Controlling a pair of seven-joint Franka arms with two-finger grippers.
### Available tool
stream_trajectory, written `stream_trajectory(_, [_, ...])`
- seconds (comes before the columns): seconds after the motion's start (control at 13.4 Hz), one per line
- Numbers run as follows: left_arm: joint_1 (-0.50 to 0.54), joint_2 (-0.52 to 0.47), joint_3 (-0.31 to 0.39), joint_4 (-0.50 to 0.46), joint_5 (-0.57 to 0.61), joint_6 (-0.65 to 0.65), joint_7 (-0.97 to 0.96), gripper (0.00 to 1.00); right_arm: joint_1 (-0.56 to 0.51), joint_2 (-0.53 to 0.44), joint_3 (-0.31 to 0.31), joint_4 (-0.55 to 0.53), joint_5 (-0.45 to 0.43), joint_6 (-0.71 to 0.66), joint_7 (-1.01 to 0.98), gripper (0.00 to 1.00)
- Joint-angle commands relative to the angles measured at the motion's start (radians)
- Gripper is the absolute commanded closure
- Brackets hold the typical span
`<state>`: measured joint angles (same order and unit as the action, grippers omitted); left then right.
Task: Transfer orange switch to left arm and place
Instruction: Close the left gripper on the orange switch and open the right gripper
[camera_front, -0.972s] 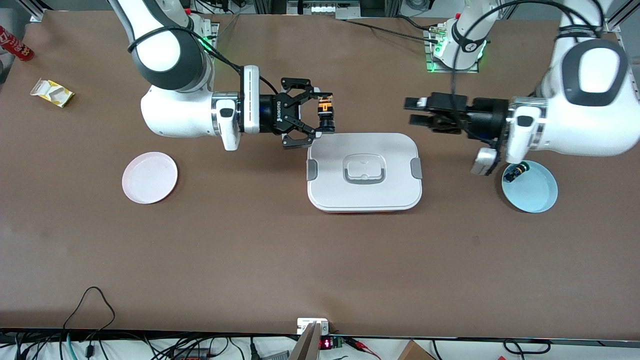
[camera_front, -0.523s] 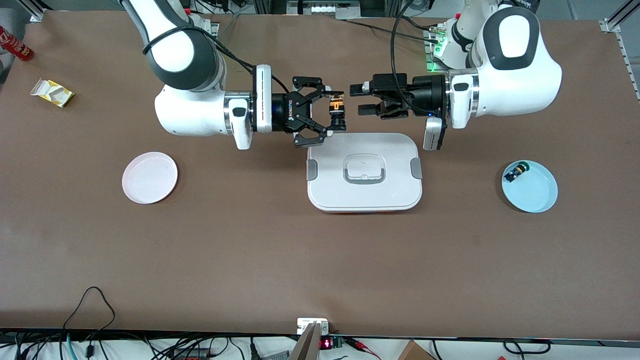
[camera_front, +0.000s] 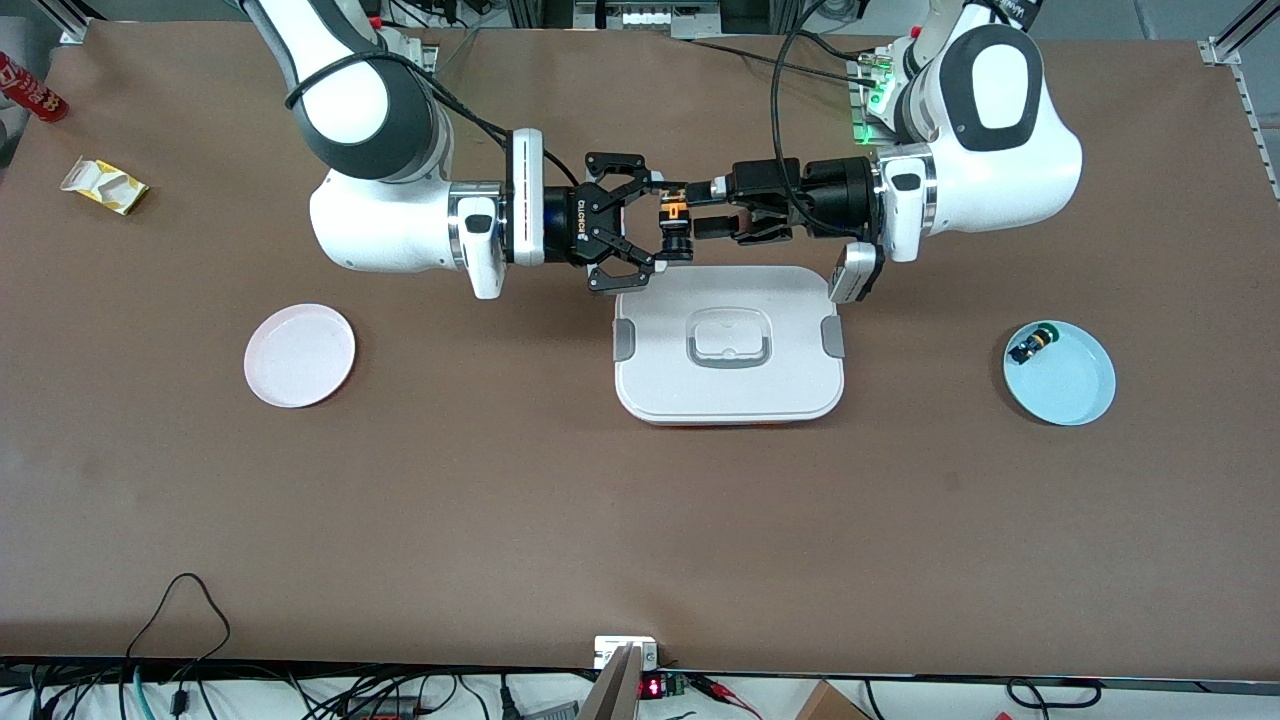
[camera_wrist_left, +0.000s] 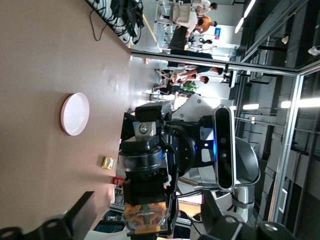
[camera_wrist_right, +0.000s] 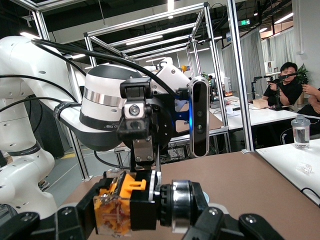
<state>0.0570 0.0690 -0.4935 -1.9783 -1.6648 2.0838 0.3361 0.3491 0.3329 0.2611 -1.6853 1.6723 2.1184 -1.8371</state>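
Observation:
The orange switch (camera_front: 675, 218) hangs in the air just off the box's (camera_front: 660, 385) edge that lies farther from the front camera. My right gripper (camera_front: 672, 225) is shut on it end to end, one finger on the orange body (camera_wrist_right: 112, 210), the other on the black button end. My left gripper (camera_front: 693, 208) faces the right one, and its fingers (camera_front: 700, 187) stand open on either side of the switch (camera_wrist_left: 145, 217) with a gap to it. The white box with grey clips lies flat in the middle of the table.
A pink plate (camera_front: 300, 355) lies toward the right arm's end. A pale blue plate (camera_front: 1070, 385) toward the left arm's end holds a small black switch (camera_front: 1030, 345). A yellow packet (camera_front: 105, 187) and a red can (camera_front: 30, 90) sit at the table's corner near the right arm.
The left arm has swung from above the blue plate to the right gripper, and its open fingers now flank the switch. The right gripper first shifted slightly toward the left arm, then held still.

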Motion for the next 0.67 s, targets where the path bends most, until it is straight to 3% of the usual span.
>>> stream_trajectory(0.0, [-0.019, 0.009, -0.008, -0.002, -0.041, 0.024, 0.049, 0.13, 0.013, 0.006, -0.005, 0.024, 0.026, 0.012, -0.021, 0.91])
stream_trajectory(0.22, [-0.025, 0.018, -0.014, -0.001, -0.041, 0.044, 0.049, 0.36, 0.013, 0.005, -0.008, 0.024, 0.026, 0.009, -0.024, 0.91])
stream_trajectory(0.37, [-0.026, 0.017, -0.016, -0.001, -0.041, 0.044, 0.049, 0.57, 0.013, 0.005, -0.008, 0.024, 0.026, 0.011, -0.024, 0.91])
stream_trajectory(0.6, [-0.025, 0.015, -0.016, 0.001, -0.041, 0.042, 0.049, 0.65, 0.013, 0.005, -0.008, 0.024, 0.026, 0.011, -0.024, 0.91])
